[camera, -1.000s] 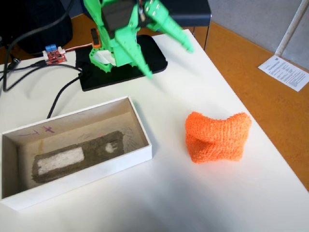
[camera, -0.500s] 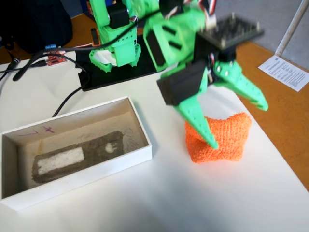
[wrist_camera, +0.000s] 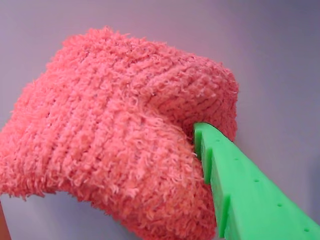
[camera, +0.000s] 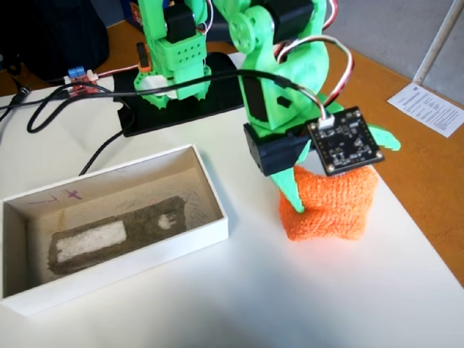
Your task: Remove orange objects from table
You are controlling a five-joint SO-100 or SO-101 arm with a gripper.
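The orange knitted lump lies on the white table near its right edge. It fills the wrist view, fuzzy and folded in the middle. My green gripper is lowered over it with the jaws spread, one on each side. The left finger presses against the lump's left side, and the other jaw's tip sits above its upper right corner. In the wrist view only one green finger shows, pushed into the fold. The lump rests on the table.
A shallow white box with a grey pad inside stands to the left of the lump. The arm's black base plate and cables are at the back. The table's right edge borders the orange-brown surface.
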